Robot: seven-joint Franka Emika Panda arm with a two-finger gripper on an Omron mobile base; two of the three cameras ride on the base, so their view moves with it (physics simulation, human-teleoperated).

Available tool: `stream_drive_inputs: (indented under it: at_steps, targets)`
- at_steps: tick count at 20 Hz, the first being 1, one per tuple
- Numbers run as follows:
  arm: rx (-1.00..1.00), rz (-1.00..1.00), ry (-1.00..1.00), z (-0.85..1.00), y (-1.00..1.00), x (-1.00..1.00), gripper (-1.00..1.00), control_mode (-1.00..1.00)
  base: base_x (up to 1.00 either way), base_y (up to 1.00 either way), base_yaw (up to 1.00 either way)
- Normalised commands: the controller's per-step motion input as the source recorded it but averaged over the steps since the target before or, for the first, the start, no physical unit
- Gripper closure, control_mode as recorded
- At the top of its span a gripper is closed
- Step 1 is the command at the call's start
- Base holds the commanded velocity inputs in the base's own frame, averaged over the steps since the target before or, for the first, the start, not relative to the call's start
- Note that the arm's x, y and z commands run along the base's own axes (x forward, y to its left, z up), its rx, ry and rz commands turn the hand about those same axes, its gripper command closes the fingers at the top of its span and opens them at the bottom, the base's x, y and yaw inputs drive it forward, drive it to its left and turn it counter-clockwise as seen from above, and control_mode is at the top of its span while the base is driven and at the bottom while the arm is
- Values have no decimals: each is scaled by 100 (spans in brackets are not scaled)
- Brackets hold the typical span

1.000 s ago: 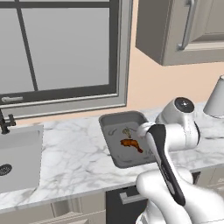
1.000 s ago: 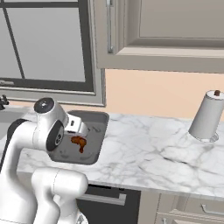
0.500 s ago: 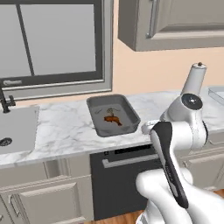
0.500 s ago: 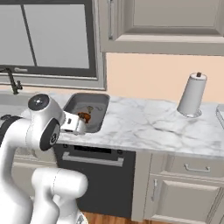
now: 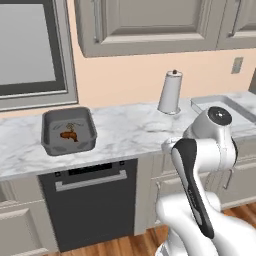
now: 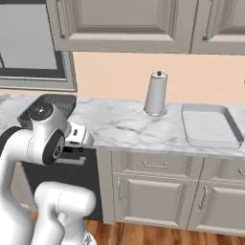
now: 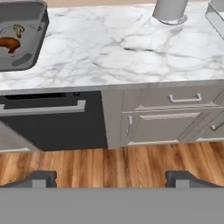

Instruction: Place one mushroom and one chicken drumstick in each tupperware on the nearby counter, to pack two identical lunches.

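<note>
One tupperware [image 5: 86,120] sits on the counter [image 5: 130,131] at the left and holds a brown chicken drumstick [image 5: 68,135] and a small mushroom [image 5: 74,126]. The hand view has this tupperware [image 7: 35,48] at its top left, with the drumstick [image 7: 8,43] and the mushroom [image 7: 18,29] inside. A second, light grey tupperware [image 6: 228,128] lies at the counter's right end with nothing visible in it. My gripper [image 7: 111,178] hangs open in front of the cabinets, well back from the counter edge, with nothing between its fingertips [image 7: 41,177].
A tall grey cylinder with a brown knob [image 6: 156,94] stands on the counter between the two containers. Below the worktop are a dark dishwasher front [image 7: 48,127] and drawers with metal handles [image 7: 186,98]. Wooden floor [image 7: 113,164] lies in front.
The base has driven back and to the right, so the whole scene shifted left. The filled container now sits far left and the second one has come into view. The gripper stayed open.
</note>
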Motion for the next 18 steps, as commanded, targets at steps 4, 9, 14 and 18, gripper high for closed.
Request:
stream_drive_inputs:
  at_steps: [4, 9, 14, 18]
  targets:
    - [0, 0, 0, 0, 0, 0, -100, 100, 0, -100, -1]
    - [0, 0, 0, 0, 0, 0, -100, 100, -43, -97, 0]
    - [0, 0, 0, 0, 0, 0, -100, 100, -99, -62, 0]
    - [0, 0, 0, 0, 0, 0, -100, 100, -100, -54, 0]
